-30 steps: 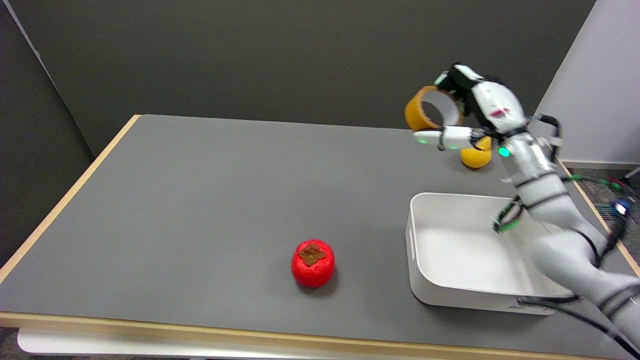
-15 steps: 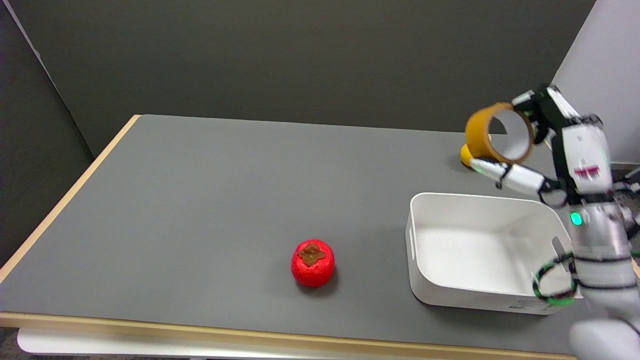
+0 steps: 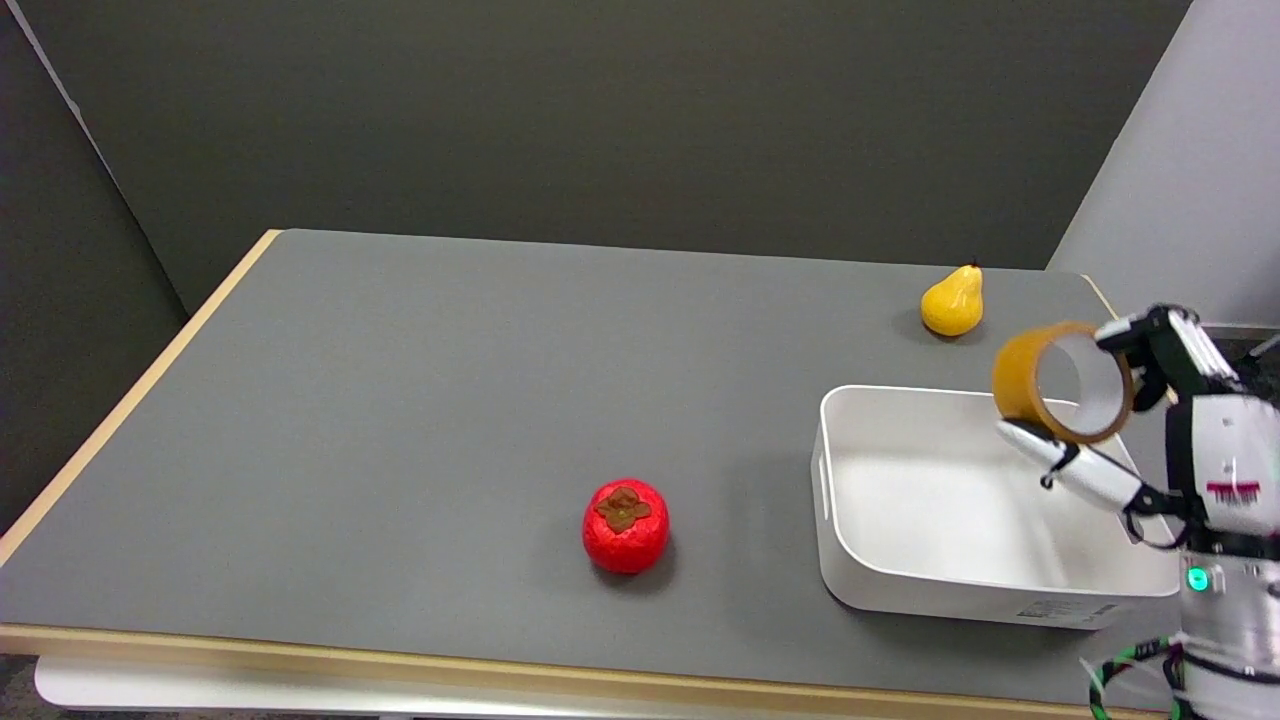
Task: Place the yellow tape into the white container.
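1. right hand (image 3: 1150, 420) is at the right edge of the pic, arm coming up from the lower right corner. palm side faces left-ish toward the table.
2. it's got hold of the yellow tape (image 3: 1062, 383). the roll is pinched btw a long white finger (image 3: 1075, 465) under it and the black-tipped fingers on its upper right rim. so the hand's closed on the roll, not spread free.
3. tape is up in the air, standing on edge w/ its open hole facing the camera, you can see the pale inner core and the amber outer band on the left side.
4. tape sits over the far right part of the white container (image 3: 880, 570). it overlaps the far rim in the pic, not touching the bin floor afaict.
5. container is a rounded rectangular white tub on the right side of the grey table (image 3: 420, 400), near the near edge. small label on its near wall, handle slot on its left wall.
6. yellow pear (image 3: 953, 302) stands upright at the far right of the table, beyond the container, well apart from the tape.
7. red persimmon (image 3: 626, 525) w/ a brown top sits left of the container, toward the near edge, well apart from it.
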Controlling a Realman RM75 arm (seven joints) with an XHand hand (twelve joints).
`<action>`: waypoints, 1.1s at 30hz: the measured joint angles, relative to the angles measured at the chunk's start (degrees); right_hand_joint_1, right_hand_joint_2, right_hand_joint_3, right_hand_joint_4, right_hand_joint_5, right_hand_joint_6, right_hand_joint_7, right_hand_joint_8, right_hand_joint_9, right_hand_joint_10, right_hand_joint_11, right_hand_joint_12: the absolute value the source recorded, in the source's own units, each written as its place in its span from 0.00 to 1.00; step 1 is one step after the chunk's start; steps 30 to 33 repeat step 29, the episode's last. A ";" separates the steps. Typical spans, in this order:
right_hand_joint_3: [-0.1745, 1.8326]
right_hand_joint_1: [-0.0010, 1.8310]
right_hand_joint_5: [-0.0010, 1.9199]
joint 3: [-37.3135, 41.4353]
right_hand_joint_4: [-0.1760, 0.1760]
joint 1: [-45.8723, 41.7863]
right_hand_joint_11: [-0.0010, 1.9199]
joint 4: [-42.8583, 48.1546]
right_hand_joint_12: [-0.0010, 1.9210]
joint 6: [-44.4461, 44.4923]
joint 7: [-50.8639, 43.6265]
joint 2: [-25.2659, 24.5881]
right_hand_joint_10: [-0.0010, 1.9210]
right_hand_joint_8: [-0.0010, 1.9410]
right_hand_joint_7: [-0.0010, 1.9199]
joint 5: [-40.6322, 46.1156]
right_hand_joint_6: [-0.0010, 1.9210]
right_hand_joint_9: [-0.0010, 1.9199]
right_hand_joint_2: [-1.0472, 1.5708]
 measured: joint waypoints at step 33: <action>0.44 0.21 0.00 -8.82 0.65 8.76 0.00 -6.06 0.01 10.77 6.33 -1.34 0.00 0.00 0.00 -0.30 0.00 0.00 0.63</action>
